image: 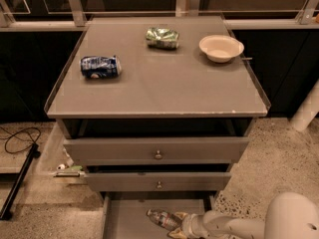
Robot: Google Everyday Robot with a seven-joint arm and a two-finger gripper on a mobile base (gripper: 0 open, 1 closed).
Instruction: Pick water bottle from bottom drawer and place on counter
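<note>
The water bottle [158, 217] lies on its side in the open bottom drawer [124, 220], cap end to the left. My gripper [174, 222] reaches in from the lower right, its beige fingers [178, 216] around the bottle's right end. The white arm [234, 226] runs to the bottom right corner. The counter [164, 83] is the grey top above.
On the counter lie a crushed blue can [100, 66], a crushed green can [162, 38] and a cream bowl [221, 48]. Two upper drawers with knobs [158, 155] stick out slightly. A black cable [20, 138] and small debris [67, 169] lie on the floor at left.
</note>
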